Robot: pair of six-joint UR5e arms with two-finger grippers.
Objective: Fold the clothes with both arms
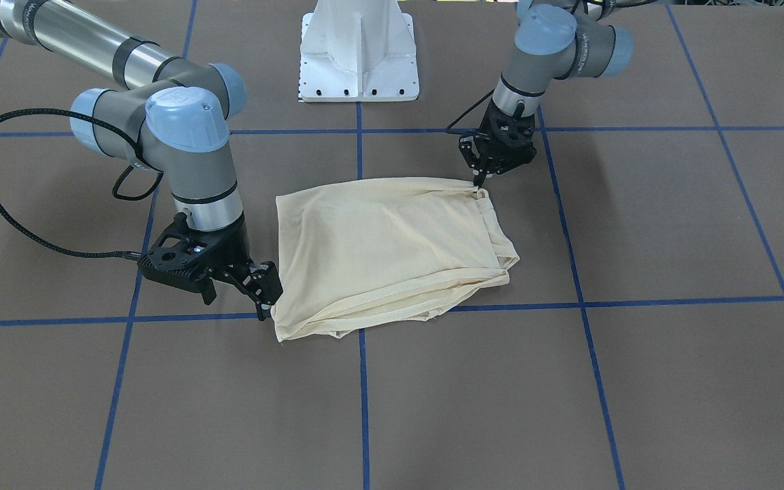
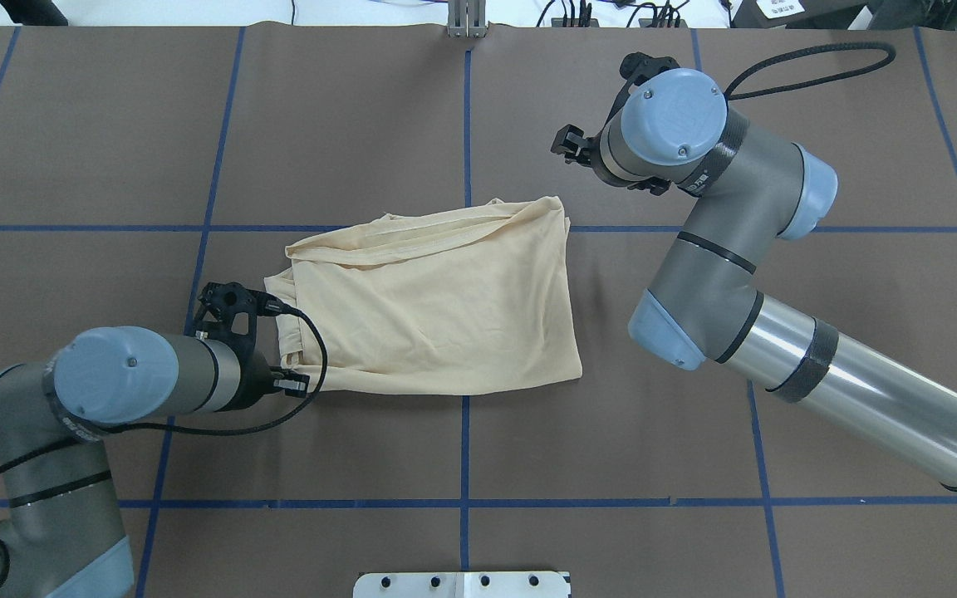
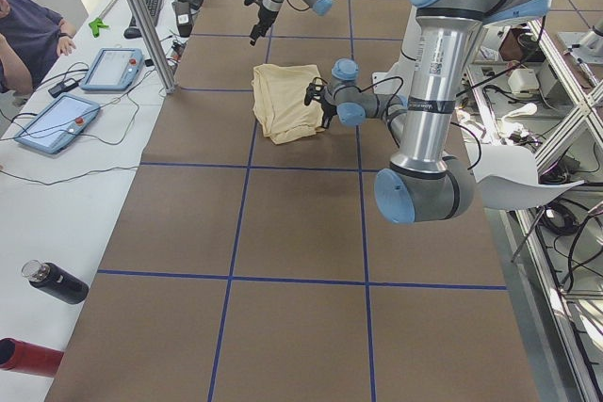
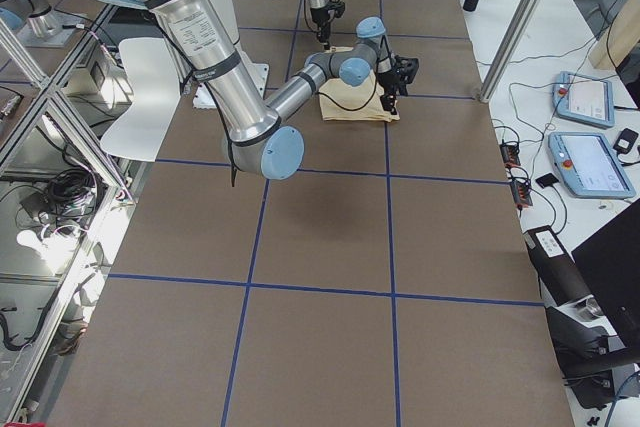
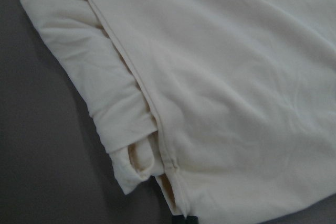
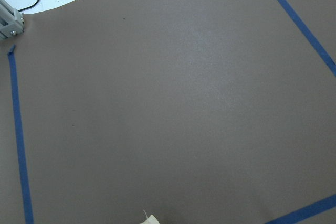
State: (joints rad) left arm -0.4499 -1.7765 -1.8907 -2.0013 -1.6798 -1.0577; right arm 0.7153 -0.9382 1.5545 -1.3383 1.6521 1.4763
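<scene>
The pale cream shirt (image 1: 392,252) (image 2: 437,307) lies folded into a rough rectangle in the middle of the table, plain side up. My left gripper (image 1: 479,181) is shut on the hem corner nearest the robot. In the left wrist view the hem (image 5: 157,129) runs down to a dark fingertip (image 5: 184,219) at the bottom edge. My right gripper (image 1: 266,309) (image 2: 563,148) hangs tilted a little above the opposite far corner. It is open and holds nothing. Only a tip of cloth (image 6: 147,217) shows in the right wrist view.
The white pedestal base (image 1: 358,61) stands at the robot's side of the table. Blue tape lines (image 1: 361,395) cross the brown table. A side bench with control tablets (image 3: 113,68), a post (image 3: 141,16), a person (image 3: 24,35) and a bottle (image 3: 57,281) lies beyond the far edge.
</scene>
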